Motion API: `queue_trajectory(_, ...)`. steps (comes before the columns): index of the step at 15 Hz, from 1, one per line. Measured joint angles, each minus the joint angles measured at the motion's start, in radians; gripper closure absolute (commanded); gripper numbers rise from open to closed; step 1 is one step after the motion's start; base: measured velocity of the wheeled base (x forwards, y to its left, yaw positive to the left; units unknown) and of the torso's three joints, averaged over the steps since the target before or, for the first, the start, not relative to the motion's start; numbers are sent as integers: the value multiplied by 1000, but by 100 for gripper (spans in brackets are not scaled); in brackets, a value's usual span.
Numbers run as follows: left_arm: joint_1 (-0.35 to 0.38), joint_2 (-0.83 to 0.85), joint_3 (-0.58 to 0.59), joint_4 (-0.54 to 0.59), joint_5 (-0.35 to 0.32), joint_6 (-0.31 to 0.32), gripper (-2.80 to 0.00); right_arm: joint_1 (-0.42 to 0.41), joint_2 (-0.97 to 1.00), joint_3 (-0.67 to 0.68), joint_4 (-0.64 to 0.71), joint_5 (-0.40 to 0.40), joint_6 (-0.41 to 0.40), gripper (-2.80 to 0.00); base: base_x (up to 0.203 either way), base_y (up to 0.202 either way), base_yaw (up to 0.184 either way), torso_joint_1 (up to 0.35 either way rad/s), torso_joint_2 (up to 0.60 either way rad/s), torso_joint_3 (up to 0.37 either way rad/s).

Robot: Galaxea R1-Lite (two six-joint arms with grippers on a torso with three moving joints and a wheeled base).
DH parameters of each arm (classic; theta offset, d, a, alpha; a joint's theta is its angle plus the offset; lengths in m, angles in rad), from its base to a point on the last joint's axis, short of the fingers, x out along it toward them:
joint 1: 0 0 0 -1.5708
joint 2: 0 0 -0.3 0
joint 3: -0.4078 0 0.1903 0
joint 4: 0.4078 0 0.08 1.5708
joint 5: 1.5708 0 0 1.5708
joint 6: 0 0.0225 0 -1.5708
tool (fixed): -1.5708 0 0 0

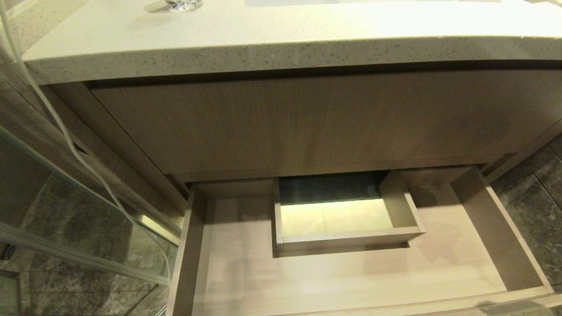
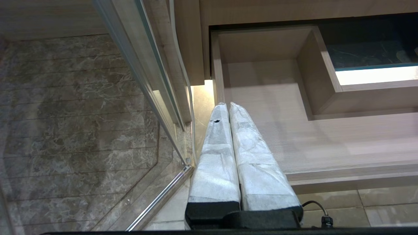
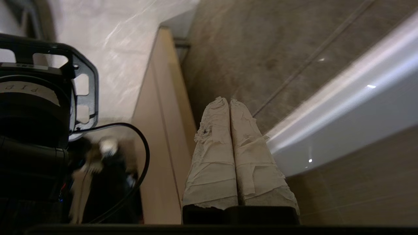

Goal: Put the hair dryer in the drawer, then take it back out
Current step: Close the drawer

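The drawer (image 1: pixel 351 281) stands pulled out below the vanity front, light wood, with a boxed rectangular cutout (image 1: pixel 347 215) in its back middle; nothing lies on its floor. No hair dryer shows in any view. In the left wrist view my left gripper (image 2: pixel 226 106), fingers wrapped in white, is shut and empty, hanging by the drawer's (image 2: pixel 326 140) left front corner. My right gripper (image 3: pixel 226 100), also wrapped, is shut on nothing beside a light-wood panel edge (image 3: pixel 160 130), pointing toward dark tiles. Neither arm appears in the head view.
A speckled stone counter (image 1: pixel 263 39) overhangs the taller wood panel (image 1: pixel 316 123). A glass shower partition (image 1: pixel 66 210) with a metal rail stands at the left, a white cord (image 1: pixel 66 131) hanging along it. A white glossy rim (image 3: pixel 352 107) lies near my right gripper. Dark marble floor surrounds.
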State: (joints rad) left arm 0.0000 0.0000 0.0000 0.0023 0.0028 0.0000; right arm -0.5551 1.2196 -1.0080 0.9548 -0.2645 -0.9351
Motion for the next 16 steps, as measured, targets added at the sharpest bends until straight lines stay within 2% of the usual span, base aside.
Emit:
queue_trajectory(9, 0, 0, 0, 0, 0, 0, 0, -5, 490, -100, -20, 1, -11, 0, 0, 0, 0, 0, 0, 0)
queue_trajectory(16, 0, 0, 0, 0, 1, 0, 0, 26, 738, -91, -130, -6, -11, 0, 0, 0, 0, 0, 0, 0)
